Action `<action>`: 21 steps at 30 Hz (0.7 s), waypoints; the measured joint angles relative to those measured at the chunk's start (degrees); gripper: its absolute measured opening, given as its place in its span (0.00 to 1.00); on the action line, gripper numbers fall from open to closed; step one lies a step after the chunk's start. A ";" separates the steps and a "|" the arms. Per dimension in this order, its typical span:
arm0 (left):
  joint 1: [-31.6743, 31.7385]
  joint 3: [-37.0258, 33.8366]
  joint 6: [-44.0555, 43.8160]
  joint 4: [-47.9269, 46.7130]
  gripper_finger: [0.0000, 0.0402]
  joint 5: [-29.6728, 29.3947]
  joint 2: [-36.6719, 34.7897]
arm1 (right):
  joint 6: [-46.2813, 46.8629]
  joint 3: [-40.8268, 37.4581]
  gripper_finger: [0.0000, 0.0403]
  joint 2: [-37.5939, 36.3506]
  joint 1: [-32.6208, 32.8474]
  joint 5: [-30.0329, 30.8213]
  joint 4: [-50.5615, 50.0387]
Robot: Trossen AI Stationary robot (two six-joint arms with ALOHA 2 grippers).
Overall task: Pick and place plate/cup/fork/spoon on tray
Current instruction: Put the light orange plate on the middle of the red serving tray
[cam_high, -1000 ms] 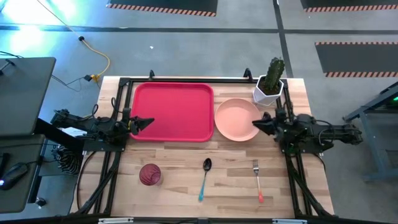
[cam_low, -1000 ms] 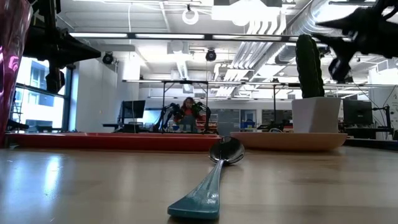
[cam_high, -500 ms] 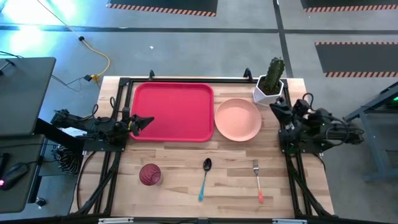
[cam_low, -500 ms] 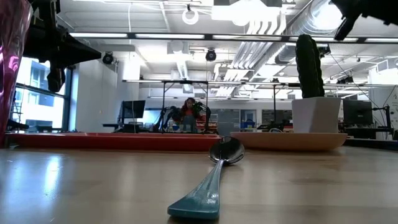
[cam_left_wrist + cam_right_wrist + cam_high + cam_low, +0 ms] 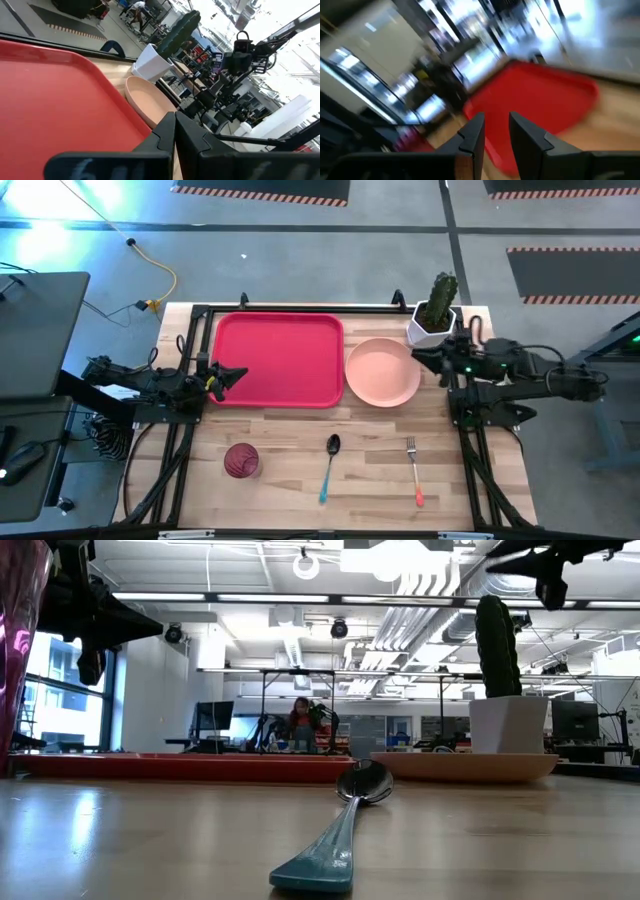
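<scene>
The right gripper (image 5: 418,357), fingers slightly parted and empty, has swung back from beside the table edge to hover at the round peach-pink plate's (image 5: 382,372) right rim, so a plate grasp looks next. The plate lies just right of the large red rectangular tray (image 5: 277,360), whose floor is bare. The left gripper (image 5: 240,375), clenched, hangs over the tray's left edge.

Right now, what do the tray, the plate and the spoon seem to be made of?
The tray: likely plastic, uniform red with a moulded raised rim and rounded corners. The plate: probably plastic or melamine, matte peach-pink with no glaze glare. The spoon: reflective metal bowl, teal handle that looks like glossy plastic.
</scene>
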 joint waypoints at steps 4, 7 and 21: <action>0.00 0.00 0.00 0.00 0.00 0.00 0.00 | 2.29 3.77 0.20 7.08 0.00 -0.52 -6.99; 0.00 0.00 0.00 -0.04 0.00 0.00 0.01 | 1.69 5.54 0.20 11.85 0.00 -1.95 -8.71; 0.00 0.00 0.00 -0.04 0.00 0.02 0.01 | 0.27 7.38 0.36 28.62 0.00 -6.92 -8.25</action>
